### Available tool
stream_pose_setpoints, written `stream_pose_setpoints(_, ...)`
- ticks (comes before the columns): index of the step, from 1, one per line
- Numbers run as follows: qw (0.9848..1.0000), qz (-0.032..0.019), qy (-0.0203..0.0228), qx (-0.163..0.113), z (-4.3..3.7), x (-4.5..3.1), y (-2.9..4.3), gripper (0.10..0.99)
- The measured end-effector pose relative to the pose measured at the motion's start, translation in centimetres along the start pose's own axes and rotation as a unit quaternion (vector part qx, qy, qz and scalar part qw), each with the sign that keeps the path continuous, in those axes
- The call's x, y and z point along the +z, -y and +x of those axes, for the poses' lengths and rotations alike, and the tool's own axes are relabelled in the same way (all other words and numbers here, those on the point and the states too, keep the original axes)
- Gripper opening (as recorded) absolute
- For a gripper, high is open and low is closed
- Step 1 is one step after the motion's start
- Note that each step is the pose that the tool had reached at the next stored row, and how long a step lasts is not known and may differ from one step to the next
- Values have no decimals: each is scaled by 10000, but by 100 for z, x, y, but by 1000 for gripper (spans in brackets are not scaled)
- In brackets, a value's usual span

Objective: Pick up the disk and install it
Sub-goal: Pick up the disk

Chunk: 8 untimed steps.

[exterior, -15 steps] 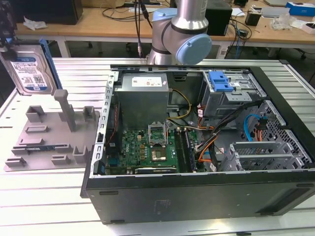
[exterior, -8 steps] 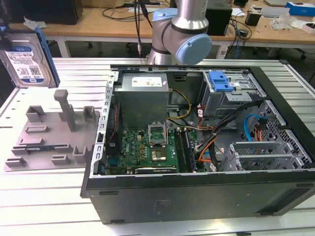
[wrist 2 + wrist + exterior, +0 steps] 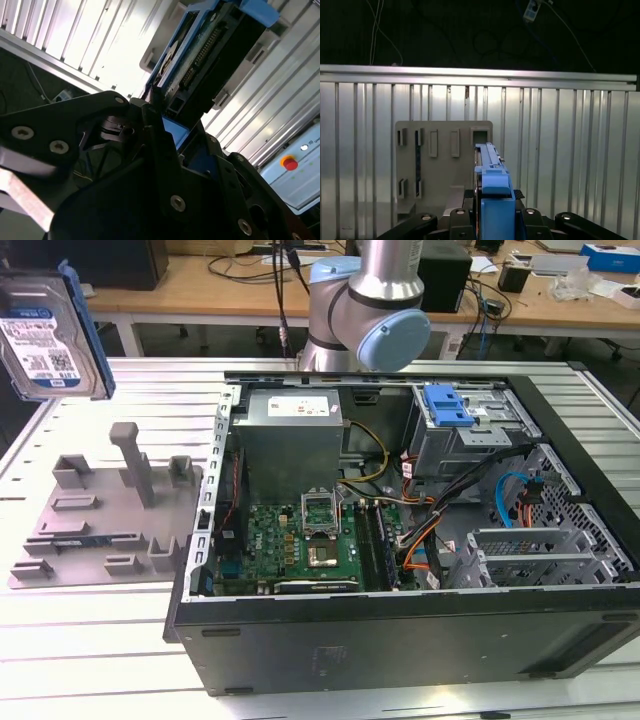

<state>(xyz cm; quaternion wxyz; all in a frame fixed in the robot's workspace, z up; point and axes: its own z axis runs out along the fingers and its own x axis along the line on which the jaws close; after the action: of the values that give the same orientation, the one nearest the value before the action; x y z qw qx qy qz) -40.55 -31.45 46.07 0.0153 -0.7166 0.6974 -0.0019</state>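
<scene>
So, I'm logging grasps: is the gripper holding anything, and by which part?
Yes. The gripper holds the disk, clamped on one end of its blue frame.

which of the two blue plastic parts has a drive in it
The disk raised at the exterior view's upper left: labelled metal drive inside. The blue clip in the case is bare.

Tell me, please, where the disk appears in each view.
Exterior view: the disk is high at the exterior view's left edge, above the grey tray.
First wrist view: the disk is edge-on, overlapping that tray.
Second wrist view: its connector end faces the camera, table behind.
Shared landmark: the ribbed metal table.
</scene>
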Motion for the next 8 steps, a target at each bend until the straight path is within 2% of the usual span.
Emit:
stream_pose_setpoints(2,10000,6,0,0,-2,-81,2,369)
stream_pose_setpoints(4,10000,15,0,0,-4,-194,5,369)
stream_pose_setpoints(8,10000,16,-1,0,-4,-214,5,369)
